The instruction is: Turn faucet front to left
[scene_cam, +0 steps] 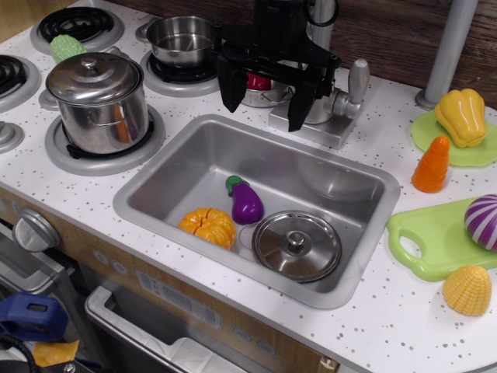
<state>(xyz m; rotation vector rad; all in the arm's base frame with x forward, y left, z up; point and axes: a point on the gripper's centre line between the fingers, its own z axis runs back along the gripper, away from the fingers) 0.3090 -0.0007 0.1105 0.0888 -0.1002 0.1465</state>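
Single view: the matte silver-grey toy faucet (334, 105) stands on the white speckled counter (404, 311) behind the steel sink basin (186, 167). The black hand (264, 97), fingers spread, hovers in front of its neck, gripping nothing. The turn appears not yet done. Leftward room is narrow, bounded by a small steel pot (182, 40).

White counter (373, 311) speckled grey; matte silver-grey faucet (342, 105); black gripper (264, 99). In the grey sink (155, 194): purple eggplant (247, 203) with green cap, orange pumpkin (208, 227), shiny steel lid (297, 245). Near the right edge: yellow pepper (461, 116), orange carrot (432, 165), purple-and-white striped onion (483, 222), lime-green cutting board (427, 249).
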